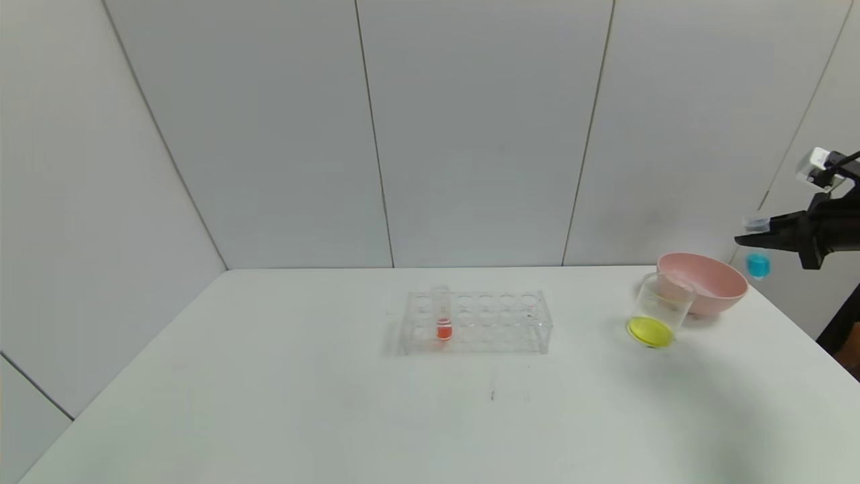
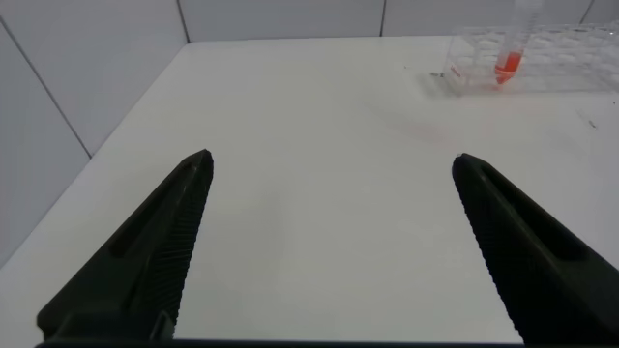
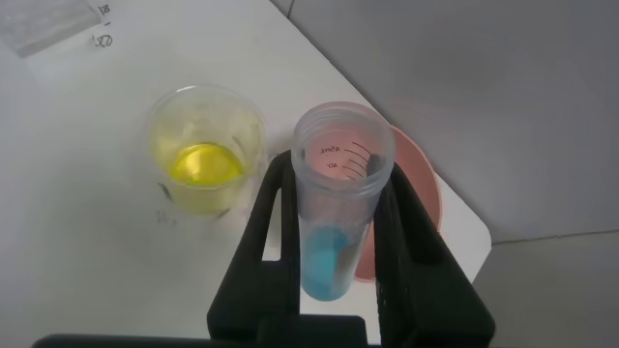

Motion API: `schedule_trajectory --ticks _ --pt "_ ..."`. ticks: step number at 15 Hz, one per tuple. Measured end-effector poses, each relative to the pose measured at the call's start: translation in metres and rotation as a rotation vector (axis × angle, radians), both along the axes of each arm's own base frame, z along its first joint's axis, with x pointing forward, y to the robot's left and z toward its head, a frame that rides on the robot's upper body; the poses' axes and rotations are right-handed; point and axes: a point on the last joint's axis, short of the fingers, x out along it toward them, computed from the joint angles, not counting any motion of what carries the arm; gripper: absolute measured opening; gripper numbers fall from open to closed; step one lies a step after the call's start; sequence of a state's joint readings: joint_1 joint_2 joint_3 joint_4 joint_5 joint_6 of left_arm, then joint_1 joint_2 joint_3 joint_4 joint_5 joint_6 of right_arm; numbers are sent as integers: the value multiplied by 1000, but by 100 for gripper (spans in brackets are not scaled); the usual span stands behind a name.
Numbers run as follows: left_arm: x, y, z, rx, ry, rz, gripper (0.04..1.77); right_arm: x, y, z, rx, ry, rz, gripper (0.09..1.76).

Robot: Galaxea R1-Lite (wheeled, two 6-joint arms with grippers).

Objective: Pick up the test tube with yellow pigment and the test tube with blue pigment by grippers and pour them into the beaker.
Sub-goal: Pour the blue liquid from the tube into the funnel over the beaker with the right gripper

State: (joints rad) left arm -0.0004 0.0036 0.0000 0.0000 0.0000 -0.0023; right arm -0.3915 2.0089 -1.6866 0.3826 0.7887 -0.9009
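My right gripper [image 1: 756,238] is shut on the test tube with blue pigment [image 1: 758,264] and holds it upright in the air, above and to the right of the pink bowl. In the right wrist view the tube [image 3: 334,208] stands between the two fingers [image 3: 266,222], with cyan liquid at its bottom. The beaker [image 1: 662,310] stands on the table left of the bowl and holds yellow liquid; it also shows in the right wrist view [image 3: 205,150]. The test tube with yellow pigment is out of view. My left gripper [image 2: 331,166] is open and empty over bare table.
A pink bowl [image 1: 705,281] stands right behind the beaker near the table's right edge. A clear tube rack [image 1: 477,321] at the table's middle holds one tube with orange-red liquid [image 1: 443,316]. Grey wall panels close the back.
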Motion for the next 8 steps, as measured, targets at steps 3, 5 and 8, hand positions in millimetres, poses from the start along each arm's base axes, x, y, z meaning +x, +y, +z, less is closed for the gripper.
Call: schedule_trajectory --ticks 3,5,8 --pt "0 0 0 0 0 0 176 14 2 0 -58 49 11 50" --pt "0 0 0 0 0 0 176 16 4 -2 -90 117 31 50" --pt "0 0 0 0 0 0 176 21 10 -5 -160 150 57 50"
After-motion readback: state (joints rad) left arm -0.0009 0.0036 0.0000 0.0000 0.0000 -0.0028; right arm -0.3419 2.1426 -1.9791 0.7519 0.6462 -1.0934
